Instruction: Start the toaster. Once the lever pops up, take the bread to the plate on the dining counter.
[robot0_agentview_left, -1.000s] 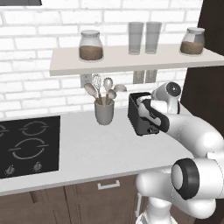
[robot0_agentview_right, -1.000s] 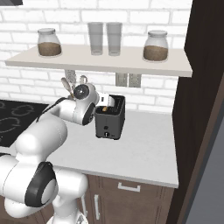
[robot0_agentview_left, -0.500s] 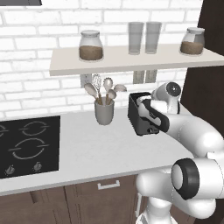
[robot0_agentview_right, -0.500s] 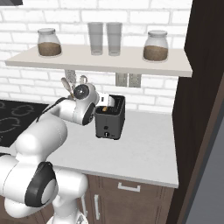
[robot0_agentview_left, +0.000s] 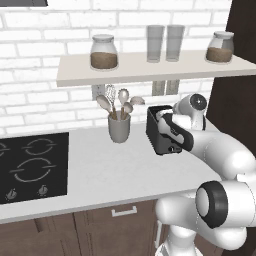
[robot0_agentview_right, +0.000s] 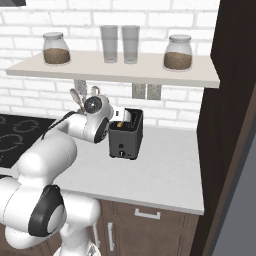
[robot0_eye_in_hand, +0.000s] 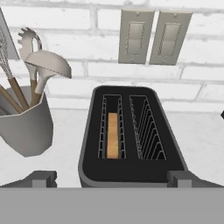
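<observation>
end effector (robot0_eye_in_hand: 112, 177): open, holding nothing, above toaster (robot0_eye_in_hand: 131, 140) | bread (robot0_eye_in_hand: 113, 135): in left slot | utensil cup (robot0_eye_in_hand: 24, 127): left of toaster on desk (robot0_agentview_left: 115, 165)

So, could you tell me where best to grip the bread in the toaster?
Probably its top crust edge, from straight above. The bread stands on edge in one slot of the toaster, walled by wire guides, so only that edge is reachable. The open gripper should straddle its thin faces.
</observation>
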